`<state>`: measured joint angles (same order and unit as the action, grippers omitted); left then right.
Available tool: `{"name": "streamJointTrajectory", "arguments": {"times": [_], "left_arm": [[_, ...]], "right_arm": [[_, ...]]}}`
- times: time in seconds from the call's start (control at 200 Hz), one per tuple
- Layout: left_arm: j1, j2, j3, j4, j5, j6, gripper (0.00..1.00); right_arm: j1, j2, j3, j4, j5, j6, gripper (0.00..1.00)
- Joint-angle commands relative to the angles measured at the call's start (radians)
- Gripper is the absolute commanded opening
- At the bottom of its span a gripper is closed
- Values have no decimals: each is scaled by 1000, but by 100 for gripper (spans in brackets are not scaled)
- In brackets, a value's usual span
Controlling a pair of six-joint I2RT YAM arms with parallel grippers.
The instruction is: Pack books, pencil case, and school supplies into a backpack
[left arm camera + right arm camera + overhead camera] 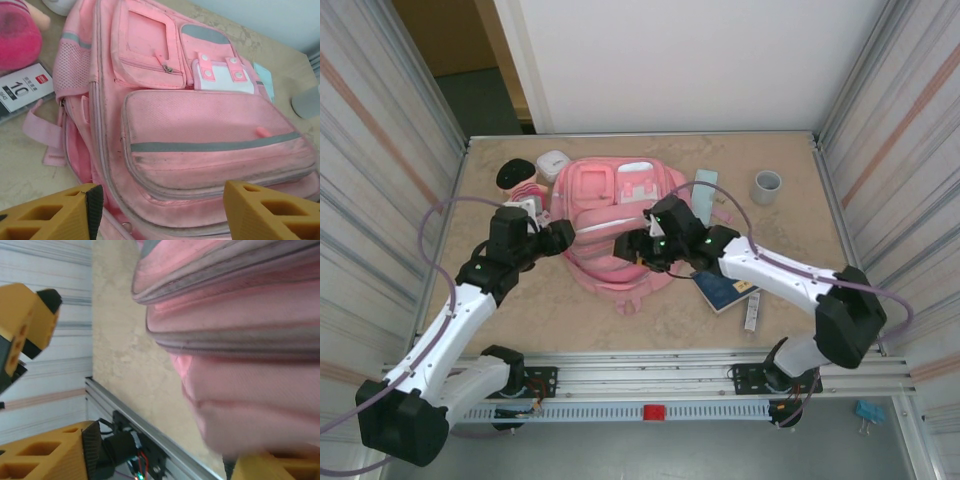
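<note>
Step looks like opening up the backpack (608, 205) before loading; cannot tell how far the main zip is undone. Best to pinch one clean fabric edge by the zip, lift slowly, and use the other arm to steady the bag. Backpack lies mid-desk toward the far edge. Left claw (160, 200) is at its left side, jaws apart, empty. Right claw (160, 460) is at its near edge, jaws apart, pink fabric just beside one finger. Book (720, 290) lies just right of the bag, pencil case (704, 188) at its far-right corner, white stick (752, 312) toward the desk's near edge.

The flat white rectangular pack with grey border (22, 91) bears a big black number "10"; its smaller print is not readable
</note>
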<state>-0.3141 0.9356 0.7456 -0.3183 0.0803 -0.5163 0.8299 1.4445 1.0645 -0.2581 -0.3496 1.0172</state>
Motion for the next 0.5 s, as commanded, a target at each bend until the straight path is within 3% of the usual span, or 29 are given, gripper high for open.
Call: {"name": "streamJointTrajectory", "arguments": {"times": [0.0, 0.19, 0.341, 0.496], "left_arm": [[-22, -5, 4, -19, 39, -32, 65], [-114, 41, 75, -14, 40, -6, 65], [-242, 186, 187, 25, 56, 53, 64], [-390, 422, 337, 71, 88, 125, 59]], "right_arm": [[-13, -114, -12, -231, 56, -9, 69], [-156, -298, -18, -493, 24, -80, 73], [-414, -447, -64, -596, -75, -150, 74], [-646, -569, -185, -567, -209, -139, 73]]}}
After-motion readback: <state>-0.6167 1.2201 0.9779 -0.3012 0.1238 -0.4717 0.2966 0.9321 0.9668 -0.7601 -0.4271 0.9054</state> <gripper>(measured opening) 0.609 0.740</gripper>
